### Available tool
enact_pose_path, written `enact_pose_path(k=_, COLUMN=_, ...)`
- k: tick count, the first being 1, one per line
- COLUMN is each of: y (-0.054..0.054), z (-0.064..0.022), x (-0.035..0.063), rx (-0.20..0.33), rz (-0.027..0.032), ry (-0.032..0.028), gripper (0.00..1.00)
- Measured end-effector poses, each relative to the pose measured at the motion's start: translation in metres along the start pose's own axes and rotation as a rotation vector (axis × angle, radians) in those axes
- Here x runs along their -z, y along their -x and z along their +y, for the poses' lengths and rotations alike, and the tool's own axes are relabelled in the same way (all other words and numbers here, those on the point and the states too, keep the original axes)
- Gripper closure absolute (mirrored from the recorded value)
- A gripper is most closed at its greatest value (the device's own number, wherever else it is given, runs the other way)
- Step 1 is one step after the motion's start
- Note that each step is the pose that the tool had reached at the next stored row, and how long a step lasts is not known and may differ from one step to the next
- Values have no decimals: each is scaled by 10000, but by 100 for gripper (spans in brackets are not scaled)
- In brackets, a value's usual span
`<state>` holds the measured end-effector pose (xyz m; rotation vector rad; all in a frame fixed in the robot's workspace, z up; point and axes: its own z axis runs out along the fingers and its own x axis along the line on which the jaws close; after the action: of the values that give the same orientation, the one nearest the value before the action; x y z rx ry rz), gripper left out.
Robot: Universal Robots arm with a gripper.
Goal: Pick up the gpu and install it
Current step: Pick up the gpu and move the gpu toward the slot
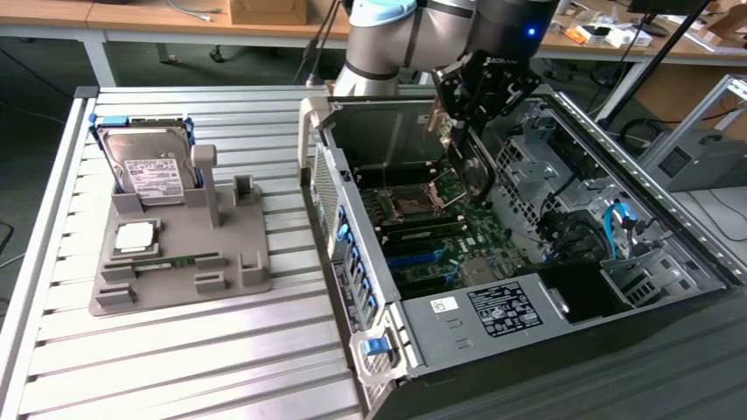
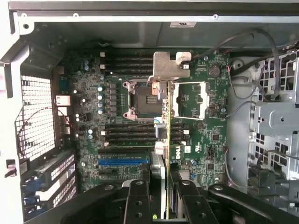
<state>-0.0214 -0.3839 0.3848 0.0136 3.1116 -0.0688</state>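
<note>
Over the green motherboard point(image 2: 84, 93), the black gripper point(image 2: 161, 205) pinches the thin, flat, silver-bracketed gpu point(image 2: 166, 135)

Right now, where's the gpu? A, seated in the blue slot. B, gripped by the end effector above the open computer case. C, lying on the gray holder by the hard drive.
B: the gpu sits edge-on in the end effector, above the motherboard.

Ribbed bare-metal bench point(image 1: 175, 350), matt grey plastic holder point(image 1: 240, 271), dull sheet-metal computer case point(image 1: 671, 223), gpu point(image 2: 167, 133) with satin silver metal bracket point(image 2: 168, 65), matt black tool point(image 2: 161, 198)
</note>
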Motion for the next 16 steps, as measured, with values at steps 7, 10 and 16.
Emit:
enact_pose_path(k=7, y=53, z=-18, x=-52, rx=-1, rz=1, ry=-2, gripper=73)
enact_pose_path(k=10, y=72, z=-23, x=-68, rx=0, rz=1, ry=-3, gripper=73)
enact_pose_path(k=16, y=133, z=-27, x=-98, rx=-1, rz=0, ry=-4, gripper=73)
